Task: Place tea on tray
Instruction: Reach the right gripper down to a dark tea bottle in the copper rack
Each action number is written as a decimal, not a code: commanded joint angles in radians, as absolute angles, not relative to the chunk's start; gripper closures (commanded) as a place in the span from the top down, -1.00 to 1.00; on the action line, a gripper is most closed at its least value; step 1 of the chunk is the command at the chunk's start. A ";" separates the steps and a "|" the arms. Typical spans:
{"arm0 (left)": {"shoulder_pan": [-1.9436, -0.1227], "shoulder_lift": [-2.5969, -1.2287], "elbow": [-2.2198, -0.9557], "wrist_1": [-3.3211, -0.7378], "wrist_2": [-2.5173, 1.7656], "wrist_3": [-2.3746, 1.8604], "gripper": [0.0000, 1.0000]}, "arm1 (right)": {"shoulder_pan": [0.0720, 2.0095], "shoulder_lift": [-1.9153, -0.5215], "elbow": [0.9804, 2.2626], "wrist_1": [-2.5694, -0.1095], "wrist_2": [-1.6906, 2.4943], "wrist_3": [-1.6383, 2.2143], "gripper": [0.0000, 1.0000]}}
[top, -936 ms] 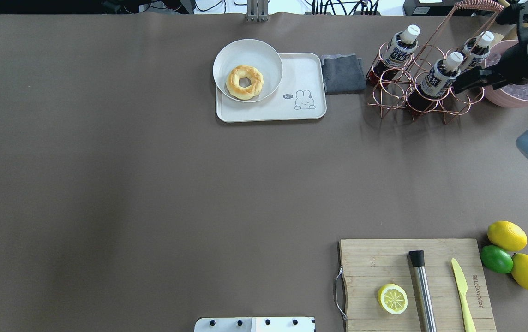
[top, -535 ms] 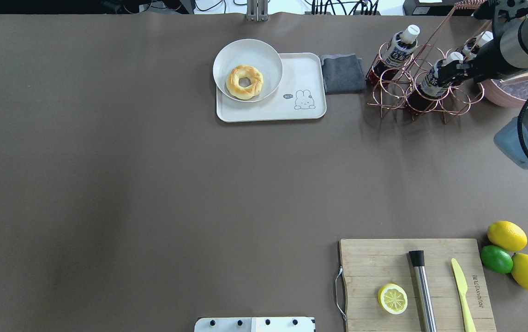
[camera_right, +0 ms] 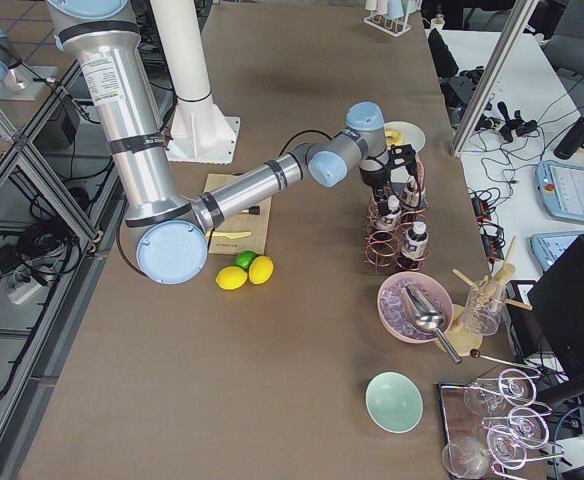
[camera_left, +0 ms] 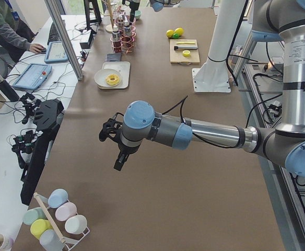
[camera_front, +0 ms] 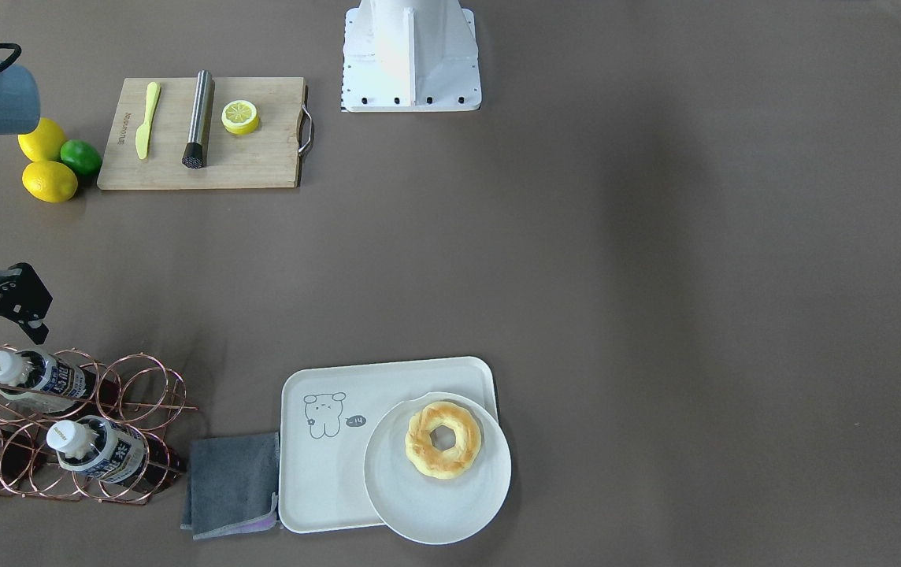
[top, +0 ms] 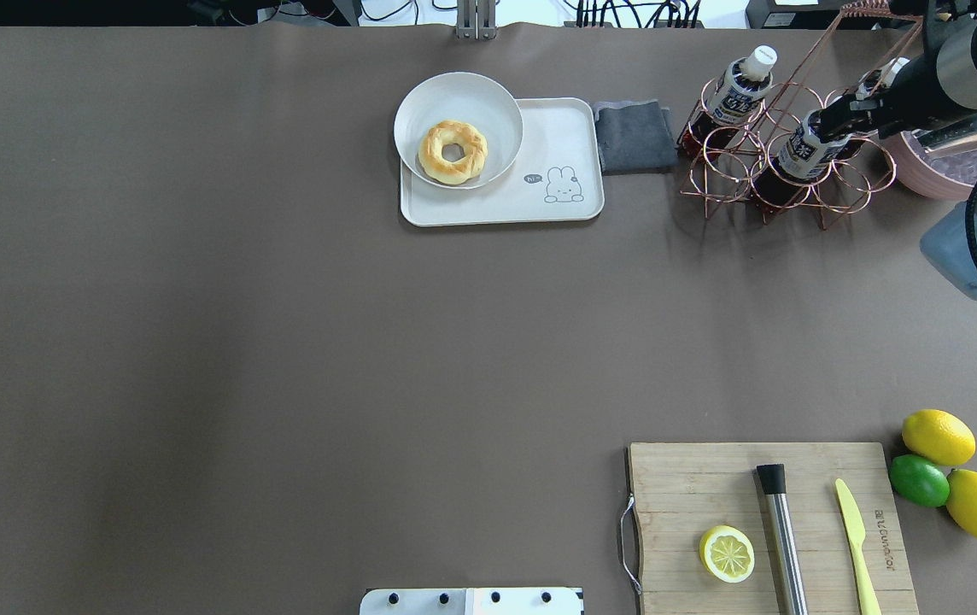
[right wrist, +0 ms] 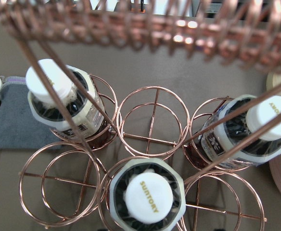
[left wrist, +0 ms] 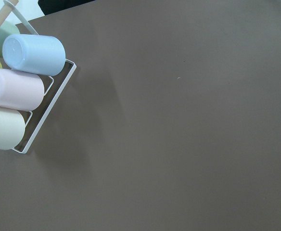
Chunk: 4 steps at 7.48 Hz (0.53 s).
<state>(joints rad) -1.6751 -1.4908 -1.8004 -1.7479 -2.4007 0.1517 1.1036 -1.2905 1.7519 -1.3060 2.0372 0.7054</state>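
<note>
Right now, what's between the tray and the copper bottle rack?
A folded grey cloth fills that gap, lying against the tray's edge; the overhead and front-facing views both show it.

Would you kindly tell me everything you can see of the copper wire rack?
The rack is thin copper-coloured wire: six round cradles in two rows of three, under a tall handle with a coiled grip. It stands upright on the table, beside the grey cloth. Three bottles stand in it: both end cradles of one row and the middle cradle of the other. The other three cradles are empty. The right gripper hangs over the middle bottle.
</note>
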 commanded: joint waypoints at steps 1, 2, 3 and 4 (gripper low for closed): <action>-1.674 -1.486 -1.798 -1.770 -2.401 0.150 0.98 | 1.112 -1.275 1.749 -1.305 1.993 0.706 0.38; -1.674 -1.486 -1.798 -1.770 -2.401 0.150 0.98 | 1.112 -1.273 1.747 -1.305 1.993 0.706 0.36; -1.674 -1.486 -1.798 -1.770 -2.401 0.150 0.98 | 1.112 -1.272 1.747 -1.305 1.988 0.706 0.31; -1.674 -1.486 -1.798 -1.770 -2.401 0.150 0.99 | 1.112 -1.250 1.735 -1.305 1.982 0.710 0.30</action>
<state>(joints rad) -1.6737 -1.4865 -1.7980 -1.7696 -2.4007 0.1504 1.1119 -1.2723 1.7470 -1.3054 1.9916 0.7060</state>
